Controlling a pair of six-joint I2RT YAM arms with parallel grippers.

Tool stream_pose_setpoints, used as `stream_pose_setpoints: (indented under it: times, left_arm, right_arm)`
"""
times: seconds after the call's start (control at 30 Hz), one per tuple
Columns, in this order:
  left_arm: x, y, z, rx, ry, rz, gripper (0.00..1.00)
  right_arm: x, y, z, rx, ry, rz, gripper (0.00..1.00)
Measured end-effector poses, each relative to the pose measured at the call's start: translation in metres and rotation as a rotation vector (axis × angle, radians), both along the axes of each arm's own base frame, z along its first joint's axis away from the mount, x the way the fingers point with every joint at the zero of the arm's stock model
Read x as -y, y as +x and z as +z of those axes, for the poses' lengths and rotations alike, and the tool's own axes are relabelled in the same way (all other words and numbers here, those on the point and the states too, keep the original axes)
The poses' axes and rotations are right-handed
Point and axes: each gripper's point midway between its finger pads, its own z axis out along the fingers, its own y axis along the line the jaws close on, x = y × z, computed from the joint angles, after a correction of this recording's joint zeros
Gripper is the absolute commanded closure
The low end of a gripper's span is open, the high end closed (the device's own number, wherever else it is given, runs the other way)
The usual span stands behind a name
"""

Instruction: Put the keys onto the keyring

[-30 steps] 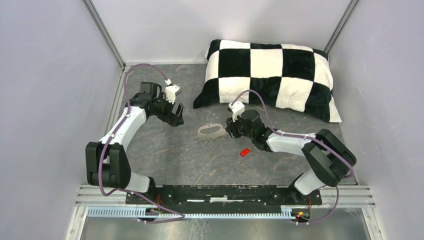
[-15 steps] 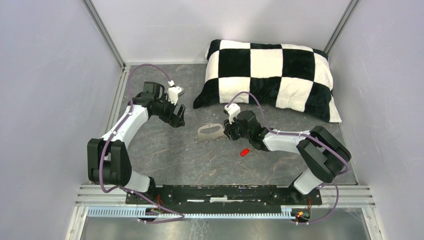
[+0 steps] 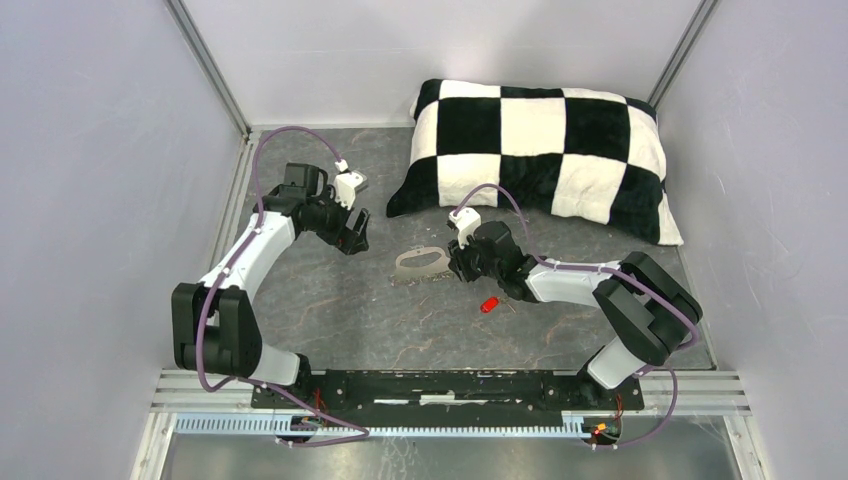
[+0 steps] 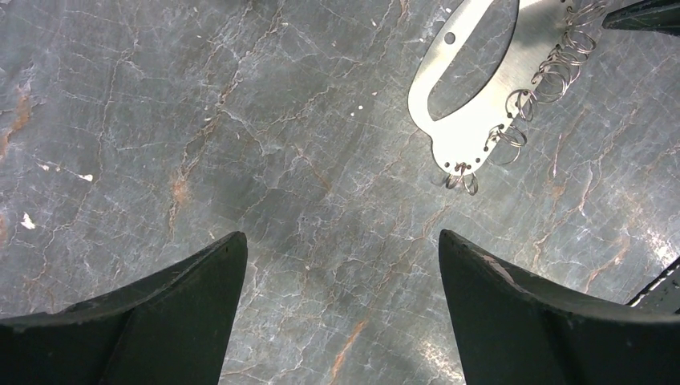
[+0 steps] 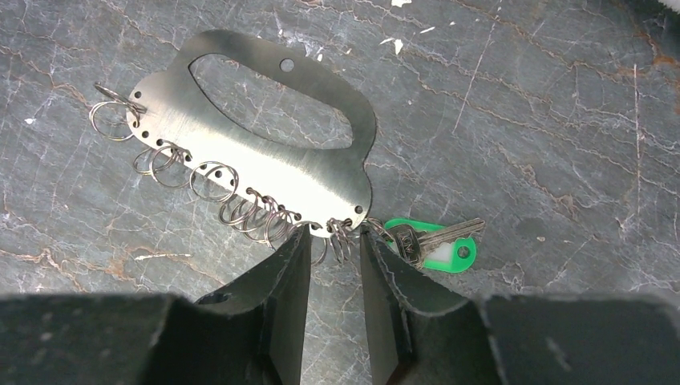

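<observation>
The keyring is a flat steel plate with a handle cutout and several small split rings along its edge; it also shows in the top view and the left wrist view. My right gripper is narrowly open, its tips either side of a split ring at the plate's corner. The green-headed key lies right of the right finger; whether it hangs on a ring is unclear. The red-headed key lies loose on the near side of the right wrist. My left gripper is wide open over bare table, left of the plate.
A black-and-white checked pillow lies at the back right. Grey walls enclose the grey marbled tabletop on three sides. The right gripper's dark fingertip shows at the left wrist view's top right corner.
My right gripper has slid a little left, up to the plate's ringed edge. The left arm has barely moved. Both keys lie where they were.
</observation>
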Motion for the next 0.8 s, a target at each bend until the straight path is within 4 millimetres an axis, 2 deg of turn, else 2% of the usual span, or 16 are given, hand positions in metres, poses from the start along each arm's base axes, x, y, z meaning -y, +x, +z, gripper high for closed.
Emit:
stream_pose_setpoints:
  times: [0.3, 0.53, 0.8]
  left_arm:
    - [-0.001, 0.0, 0.001, 0.005, 0.007, 0.002, 0.08]
    - [-0.002, 0.001, 0.001, 0.009, 0.013, 0.0, 0.08]
    - [-0.003, 0.001, 0.002, 0.019, 0.018, -0.006, 0.08]
  right_arm:
    - [0.001, 0.0, 0.0, 0.0, -0.004, -0.004, 0.68]
    - [0.002, 0.001, -0.002, -0.001, -0.009, -0.008, 0.66]
    - [0.007, -0.001, -0.013, -0.022, -0.041, -0.022, 0.66]
